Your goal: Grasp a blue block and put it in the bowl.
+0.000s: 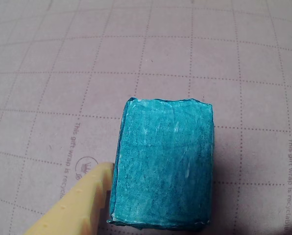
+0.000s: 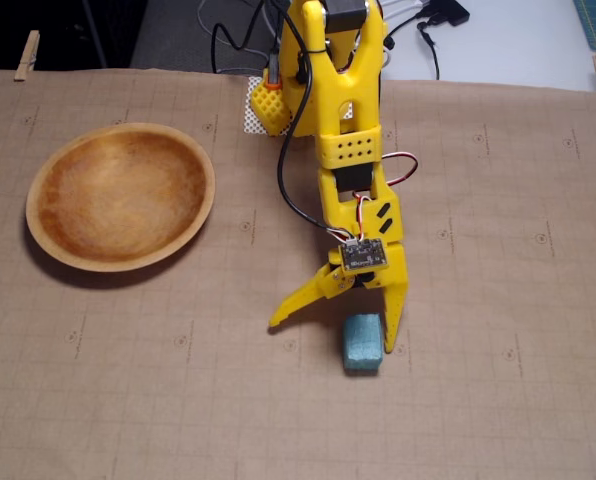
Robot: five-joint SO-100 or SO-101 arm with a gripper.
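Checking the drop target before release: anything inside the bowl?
In the fixed view the wooden bowl holds nothing; its whole worn interior shows, uncovered. The blue block sits on the gridded paper, between the open end effector fingers. What is under the bowl is hidden.

Brown gridded wrapping paper (image 2: pixel 498 200) covers the table (faint printed text shows in the wrist view), held by wooden clothespins (image 2: pixel 26 55) at its far corners. Beyond the far edge, black cables (image 2: pixel 433 30) cross a pale surface.
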